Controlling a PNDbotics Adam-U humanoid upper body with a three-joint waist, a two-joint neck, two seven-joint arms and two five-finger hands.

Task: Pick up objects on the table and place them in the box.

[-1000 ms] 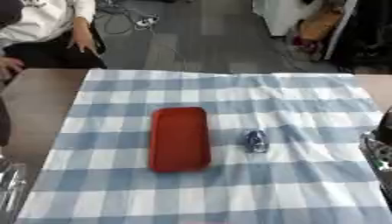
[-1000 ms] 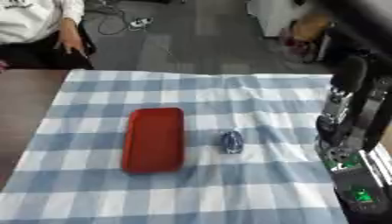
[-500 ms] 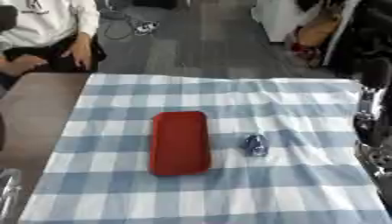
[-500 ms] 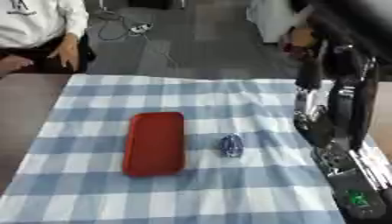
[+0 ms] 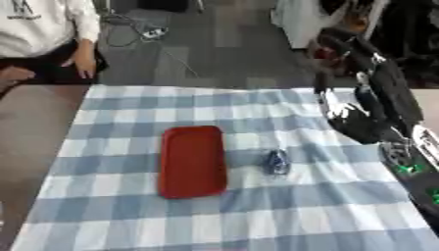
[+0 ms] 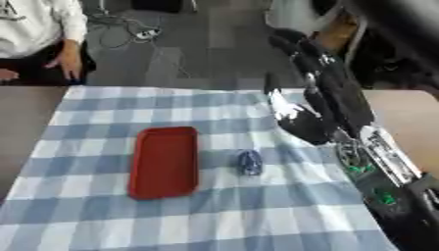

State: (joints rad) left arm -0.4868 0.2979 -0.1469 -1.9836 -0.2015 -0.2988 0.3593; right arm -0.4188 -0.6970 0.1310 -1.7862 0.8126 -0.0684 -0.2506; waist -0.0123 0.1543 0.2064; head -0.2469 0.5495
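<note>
Black and silver, the right hand [image 6: 300,120] hangs above the checked cloth [image 6: 171,225] at the table's right side, fingers pointing up and away and roughly straight; it holds nothing. The left hand shows in no view.

Risks from this position:
- The small blue-and-silver object [image 6: 250,162] is low and narrow. A descent that lands off-centre is likely to nudge it across the cloth rather than capture it.
- The cloth is soft. Fingers dragging on it may bunch the fabric and shift both the object and the red tray [image 6: 164,162].
- The forearm crosses the table's right side; a sweep toward 9 o'clock with the wrist low could strike the object before the fingers reach it.

Position of the object: it lies on the cloth at about 7 o'clock from the right hand, near but apart. The red tray, apparently serving as the box, lies just beside the object at its 9 o'clock, not touching it.
</note>
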